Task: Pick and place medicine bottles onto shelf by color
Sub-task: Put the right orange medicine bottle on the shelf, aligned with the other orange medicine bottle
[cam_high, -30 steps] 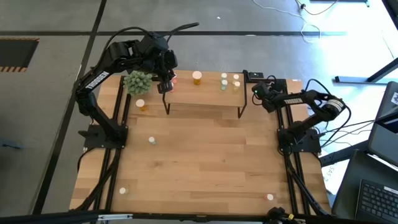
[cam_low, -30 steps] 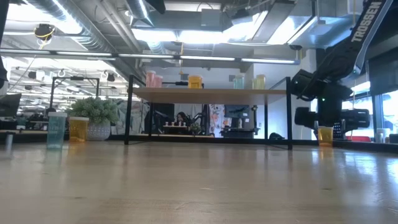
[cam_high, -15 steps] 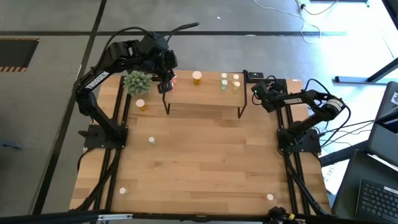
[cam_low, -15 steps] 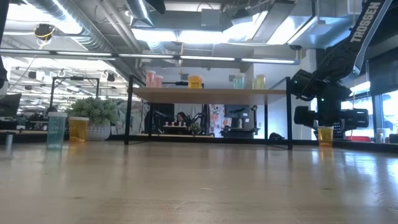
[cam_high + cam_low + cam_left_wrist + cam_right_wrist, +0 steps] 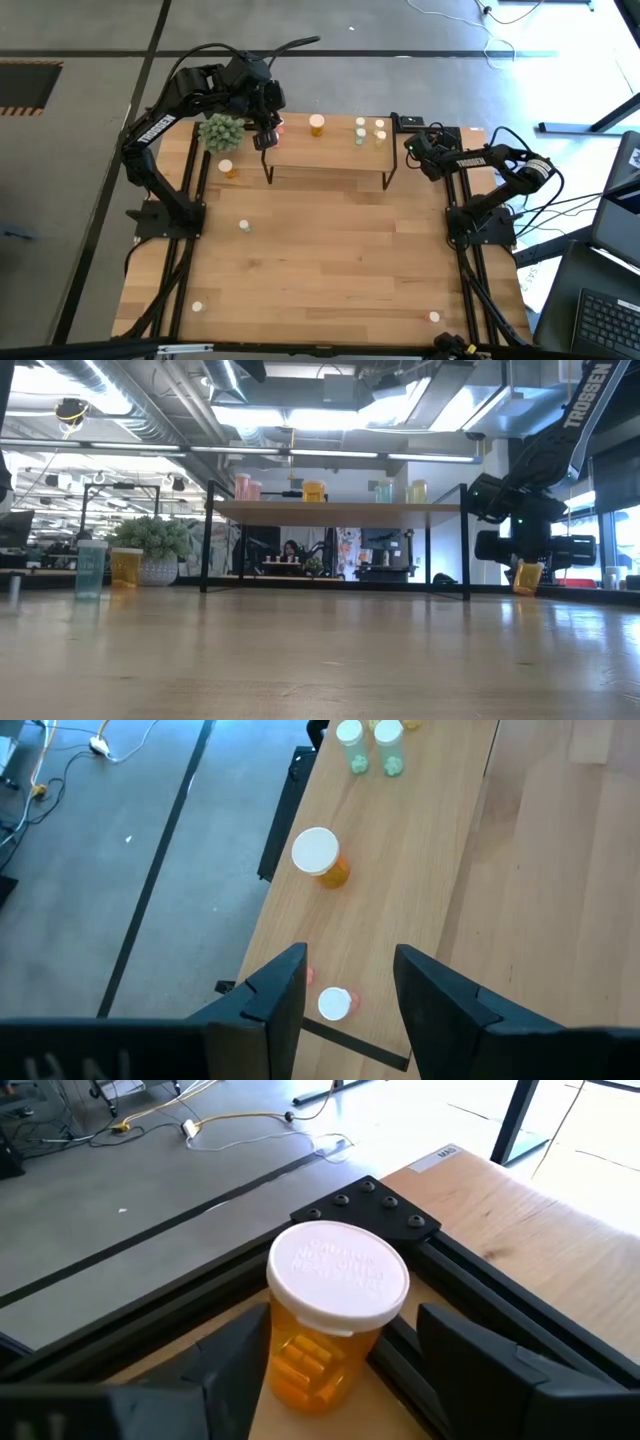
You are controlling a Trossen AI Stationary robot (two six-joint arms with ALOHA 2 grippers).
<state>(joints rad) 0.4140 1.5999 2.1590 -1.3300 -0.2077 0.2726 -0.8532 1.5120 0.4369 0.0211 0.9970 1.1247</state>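
Observation:
The shelf (image 5: 325, 152) stands at the table's far side. On it are two pink bottles (image 5: 334, 1004), an orange bottle (image 5: 320, 855) and pale green bottles (image 5: 388, 740). My left gripper (image 5: 350, 990) hovers open above the shelf's left end, over the pink bottles. My right gripper (image 5: 345, 1355) is open by the table's far right corner. Its fingers stand on either side of an orange bottle (image 5: 325, 1320) with a white cap. That bottle (image 5: 526, 576) leans in the low view. My right gripper comes at the orange bottle level and low over the table. One finger (image 5: 240, 1355) lies against the side of the bottle's body (image 5: 285, 1370). The other finger (image 5: 470, 1355) stands off with a gap showing. The bottle leans, and its foot shows between the fingers.
A spiky green plant (image 5: 222, 132) stands left of the shelf, with an orange bottle (image 5: 229, 168) near it. Loose bottles lie at mid-left (image 5: 244, 226), near left (image 5: 197, 306) and near right (image 5: 434, 317). Black frame rails (image 5: 470, 1280) run along the table's right edge.
In the low view, the orange bottle under my right gripper has gone from upright to leaning. Both arms have stayed nearly where they were.

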